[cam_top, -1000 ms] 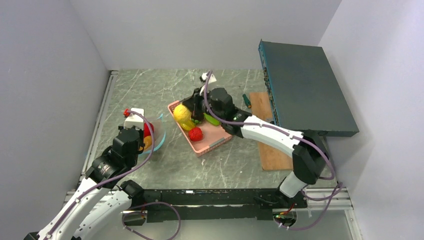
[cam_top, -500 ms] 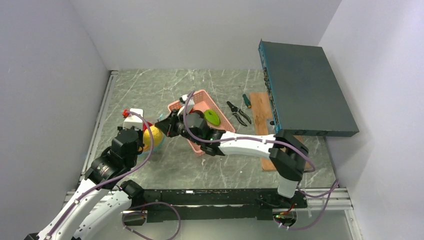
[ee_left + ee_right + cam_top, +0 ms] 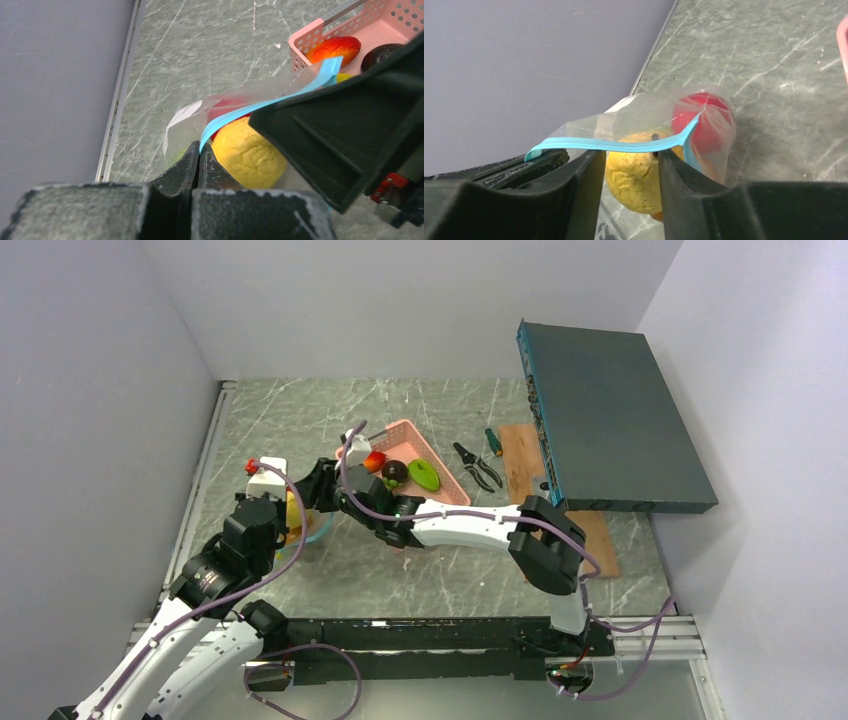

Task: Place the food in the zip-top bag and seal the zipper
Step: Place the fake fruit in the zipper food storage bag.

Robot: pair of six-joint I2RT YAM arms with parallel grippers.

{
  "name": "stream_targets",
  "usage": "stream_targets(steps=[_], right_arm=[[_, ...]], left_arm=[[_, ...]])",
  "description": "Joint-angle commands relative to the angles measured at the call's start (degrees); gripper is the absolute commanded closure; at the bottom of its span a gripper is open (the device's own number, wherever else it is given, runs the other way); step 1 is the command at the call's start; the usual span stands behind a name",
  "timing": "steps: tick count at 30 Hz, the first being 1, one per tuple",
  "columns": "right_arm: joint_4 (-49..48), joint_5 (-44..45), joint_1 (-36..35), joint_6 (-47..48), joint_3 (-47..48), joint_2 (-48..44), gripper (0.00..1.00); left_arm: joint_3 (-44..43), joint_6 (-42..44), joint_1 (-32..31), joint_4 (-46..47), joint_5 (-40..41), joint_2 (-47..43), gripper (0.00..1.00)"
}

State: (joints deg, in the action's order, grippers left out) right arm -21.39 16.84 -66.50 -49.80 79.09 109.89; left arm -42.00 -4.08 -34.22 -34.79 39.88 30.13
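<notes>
Pale walls enclose the veined grey-green tabletop, seemingly on three sides.

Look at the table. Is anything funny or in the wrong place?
Yes. A pair of pliers and a screwdriver lie on the table, just right of the pink basket. Tools look out of place in a snack-packing job. Nothing looks spilled.

Clear zip-top bag, teal-blue zipper; its fruit is yellow, red, perhaps orange.

Even soft light, faint shadows, top view sharp, wrist views blurred up close
</notes>
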Motion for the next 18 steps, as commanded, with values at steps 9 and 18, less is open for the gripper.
stream_targets(steps=[9, 18], right_arm=[[11.41, -5.02, -1.09, 4.49, 7.35, -0.93, 0.37], [12.88, -4.59, -1.44, 8.19, 1.68, -8.98, 0.36]], left_arm=[[-0.02, 0.19, -0.04, 1.83, 0.43, -1.01, 1.00], [0.31, 0.74, -0.04, 2.49, 0.28, -0.99, 1.00]])
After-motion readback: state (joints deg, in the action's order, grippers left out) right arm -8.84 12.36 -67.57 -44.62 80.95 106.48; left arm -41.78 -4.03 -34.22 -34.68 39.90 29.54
